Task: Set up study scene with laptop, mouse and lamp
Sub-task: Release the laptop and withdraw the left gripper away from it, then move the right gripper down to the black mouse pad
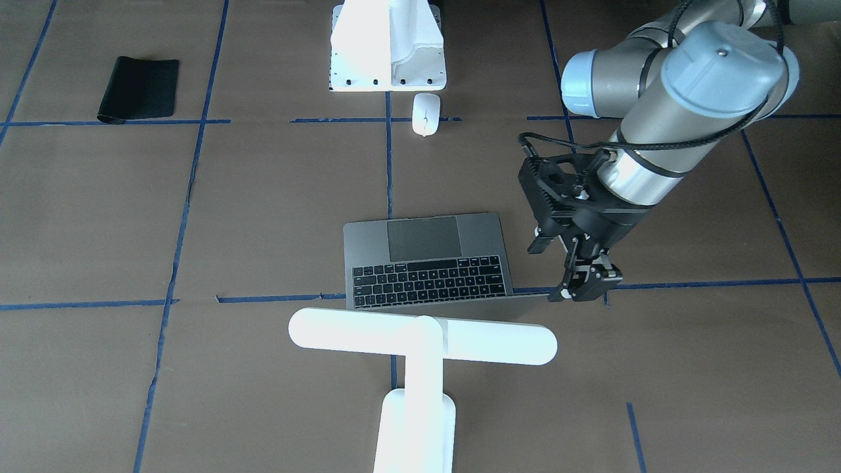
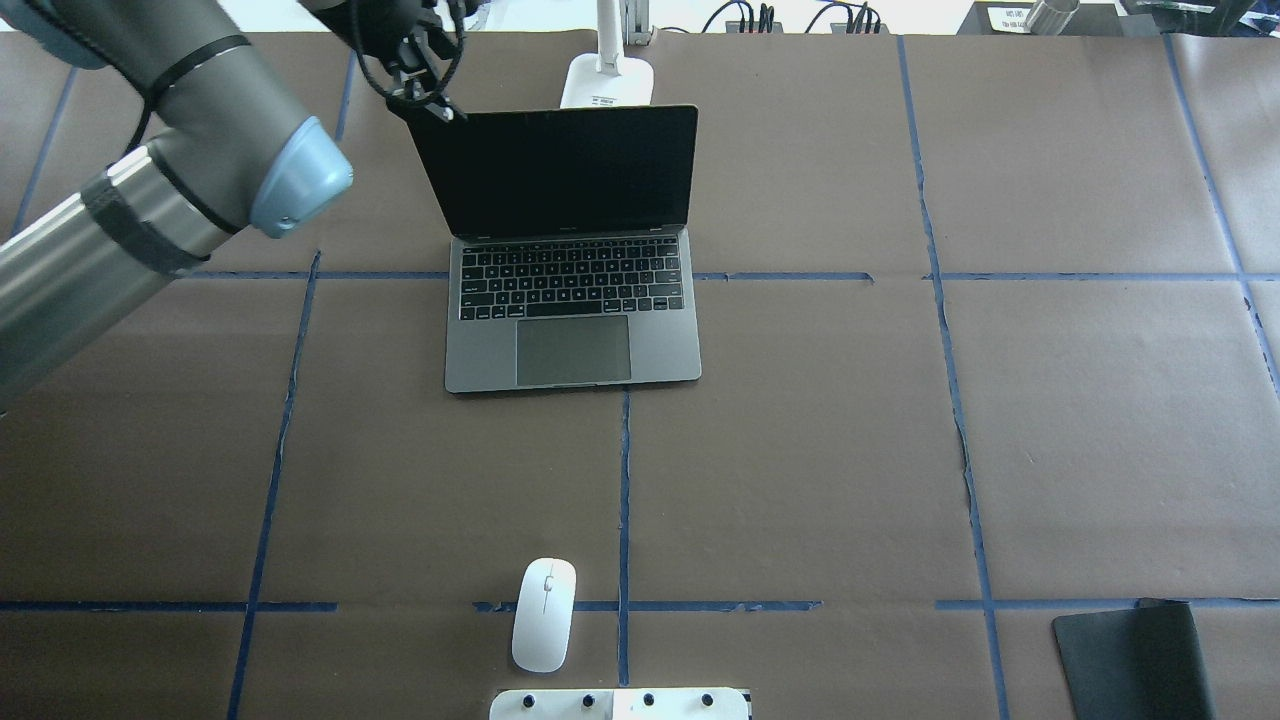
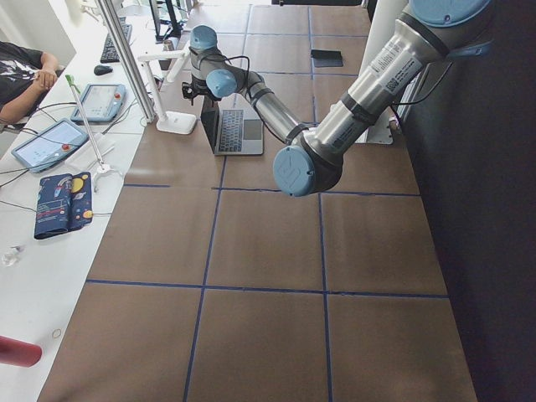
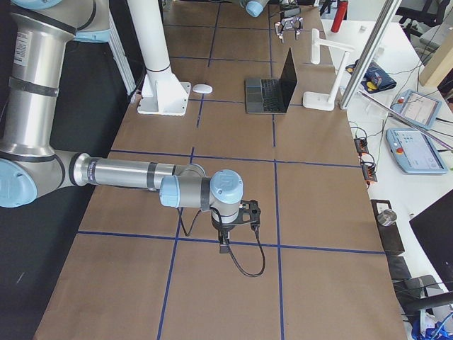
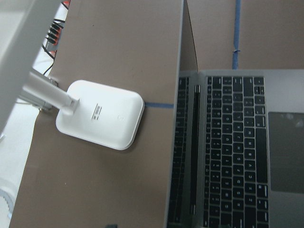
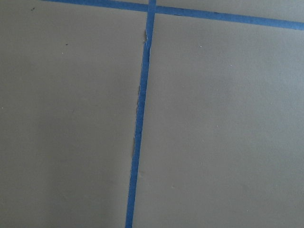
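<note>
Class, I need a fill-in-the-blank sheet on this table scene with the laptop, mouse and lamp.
The laptop stands ___, its screen dark. The mouse lies near the robot's base and is coloured ___. The lamp stands ___ the laptop's screen. The gripper by the screen's corner belongs to the robot's ___ arm.
Missing words: open; white; behind; left.

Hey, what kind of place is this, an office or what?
Probably a robotics lab: the left arm reaches over a paper-covered table gridded with blue tape, and a control pendant lies on the side bench.
</note>
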Available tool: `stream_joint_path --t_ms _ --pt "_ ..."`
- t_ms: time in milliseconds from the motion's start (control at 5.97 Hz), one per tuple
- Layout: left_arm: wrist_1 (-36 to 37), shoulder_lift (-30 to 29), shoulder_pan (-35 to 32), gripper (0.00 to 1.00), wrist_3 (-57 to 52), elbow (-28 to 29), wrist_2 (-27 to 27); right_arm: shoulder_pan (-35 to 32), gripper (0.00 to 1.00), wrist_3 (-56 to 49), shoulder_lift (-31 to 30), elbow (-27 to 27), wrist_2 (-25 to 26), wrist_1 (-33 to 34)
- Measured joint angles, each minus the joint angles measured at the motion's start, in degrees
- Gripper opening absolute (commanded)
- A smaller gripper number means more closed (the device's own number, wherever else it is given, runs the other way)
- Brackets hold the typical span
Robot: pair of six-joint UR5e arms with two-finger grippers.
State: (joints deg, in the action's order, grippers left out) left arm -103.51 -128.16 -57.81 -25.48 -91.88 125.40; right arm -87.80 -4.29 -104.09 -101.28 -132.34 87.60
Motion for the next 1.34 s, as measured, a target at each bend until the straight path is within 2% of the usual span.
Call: stream_joint_path --t_ms 167,502,837,1005,1340 --pt "0.16 4.81 -0.91 1.00 -1.54 -3.07 0.11 0.00 1.00 -0.01 0.05 -0.07 0.04 -0.04" --pt "1.89 12.55 -3.31 1.00 -2.46 -5.13 0.91 0.04 1.00 0.14 0.20 -0.26 0.00 -0.06" --pt "10.66 15.97 -7.33 1.00 -0.47 -5.62 3.26 0.11 1.00 0.12 0.56 -1.46 -0.15 -0.53" --pt "15.26 17.20 -8.85 1.00 4.34 -6.37 3.56 0.37 1.00 0.10 0.58 -2.48 -0.48 -1.62" --pt "18.83 25.78 -12.13 1.00 18.64 -10.87 5.82 1.30 1.00 5.42 0.45 -4.25 -7.28 -4.39"
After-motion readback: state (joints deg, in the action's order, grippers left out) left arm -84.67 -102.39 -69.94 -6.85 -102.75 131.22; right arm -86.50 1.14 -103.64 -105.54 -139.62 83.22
